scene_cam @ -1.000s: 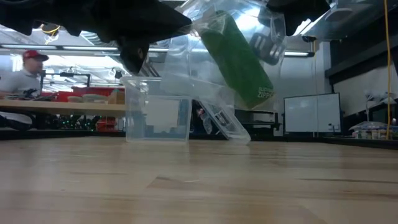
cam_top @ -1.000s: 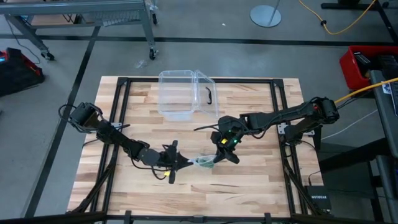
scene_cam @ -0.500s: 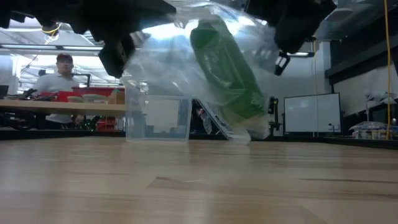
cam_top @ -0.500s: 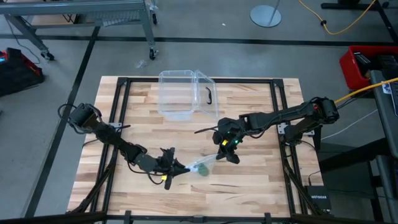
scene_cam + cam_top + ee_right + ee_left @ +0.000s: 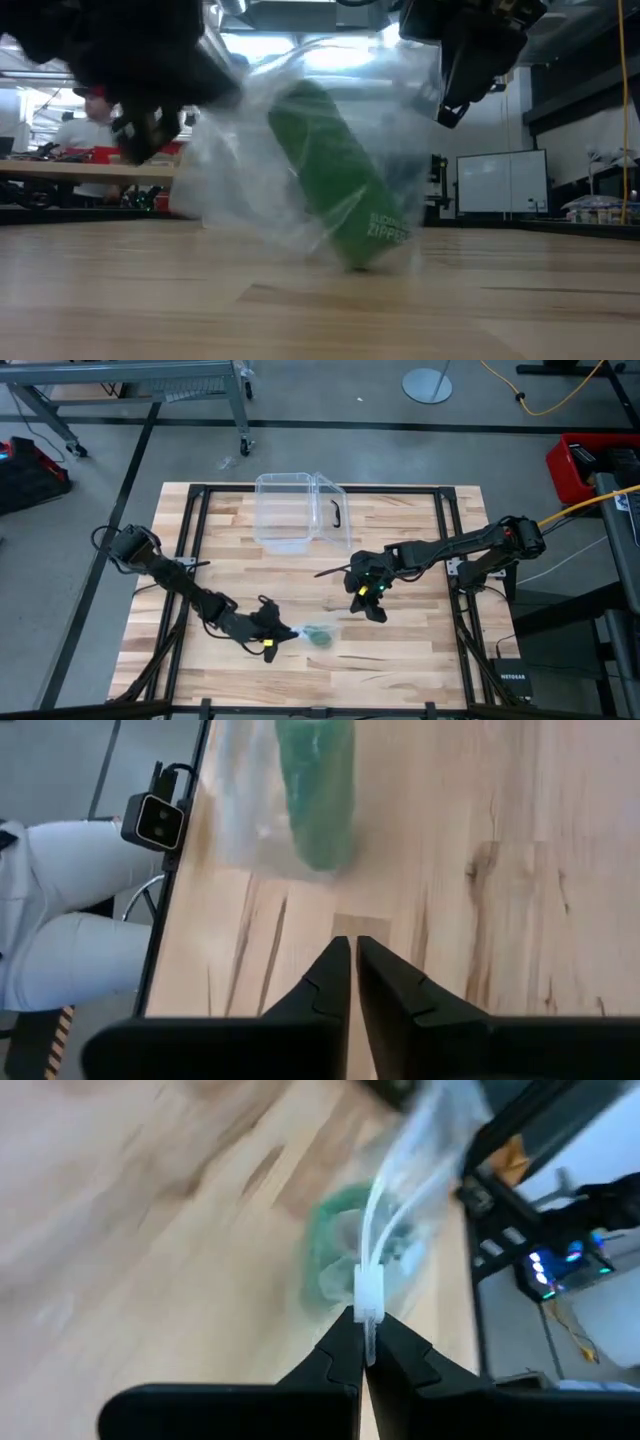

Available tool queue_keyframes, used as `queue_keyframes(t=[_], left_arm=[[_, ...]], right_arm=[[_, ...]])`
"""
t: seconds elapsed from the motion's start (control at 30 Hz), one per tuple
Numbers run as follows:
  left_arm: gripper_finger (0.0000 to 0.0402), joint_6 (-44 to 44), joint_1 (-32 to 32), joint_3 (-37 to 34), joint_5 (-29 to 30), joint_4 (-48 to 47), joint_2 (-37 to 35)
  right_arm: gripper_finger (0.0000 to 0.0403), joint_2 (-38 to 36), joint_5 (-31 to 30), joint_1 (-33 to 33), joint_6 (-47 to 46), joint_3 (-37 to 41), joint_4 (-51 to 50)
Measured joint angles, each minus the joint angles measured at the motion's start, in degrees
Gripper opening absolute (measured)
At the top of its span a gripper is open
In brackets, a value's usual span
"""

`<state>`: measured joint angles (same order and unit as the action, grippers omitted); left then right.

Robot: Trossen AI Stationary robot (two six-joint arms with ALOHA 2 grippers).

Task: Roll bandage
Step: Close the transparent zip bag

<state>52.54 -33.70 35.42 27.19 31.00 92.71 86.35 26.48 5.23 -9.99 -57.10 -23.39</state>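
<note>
The bandage (image 5: pixel 335 180) is a stubby green roll inside a crinkly clear plastic wrapper (image 5: pixel 240 170). It shows near the table's front middle (image 5: pixel 321 636) and in the right wrist view (image 5: pixel 315 790). The roll is tilted, and its lower end seems to rest on the wood. My left gripper (image 5: pixel 283 632) is shut on the wrapper from the left. My right gripper (image 5: pixel 375 612) hangs to the right of the wrapper and above it. It is shut with nothing between its fingers (image 5: pixel 352 945). My left gripper pinches the wrapper's white zip edge (image 5: pixel 368 1295) between its two fingertips, slanting down from the table's left. The wrapper spreads away beyond the fingers with the roll (image 5: pixel 330 1240) inside it. Its lower end seems to lie on the table.
A clear plastic box (image 5: pixel 300 510) with a black handle stands open at the far middle. Bare wood lies all around the wrapper. A person (image 5: pixel 85 115) sits behind the table, and white-trousered legs (image 5: pixel 60 920) show beside its edge.
My left gripper has gone down and toward the table's near-left, rolling its wrist, and has drawn the wrapper along. The wrapper has come away from my right gripper and sunk from the air onto the table. My right gripper has tipped and come down a little.
</note>
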Motion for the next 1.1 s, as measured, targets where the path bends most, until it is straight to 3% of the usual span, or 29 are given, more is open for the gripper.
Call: queue_keyframes(t=[0.27, 0.63, 0.87, 1.1], left_arm=[[0.0000, 3.44, 0.86, -0.02, -3.51, 0.94, 0.00], [0.0000, 2.47, 1.51, 0.00, -3.69, 1.76, 0.00], [0.0000, 2.07, 1.99, 0.02, -3.75, 1.60, 0.00], [0.0000, 0.85, 3.11, 0.02, -4.34, 1.71, 0.00]], right_arm=[[0.0063, 0.02, -5.30, 0.04, 3.17, 0.00, 12.57], [0.0176, 5.50, -4.49, 0.09, -4.16, -0.02, 27.96], [0.0186, 11.14, -2.89, 3.20, -1.03, -8.15, 26.16], [0.0186, 20.74, -2.93, 3.76, 1.92, -21.51, 9.77]])
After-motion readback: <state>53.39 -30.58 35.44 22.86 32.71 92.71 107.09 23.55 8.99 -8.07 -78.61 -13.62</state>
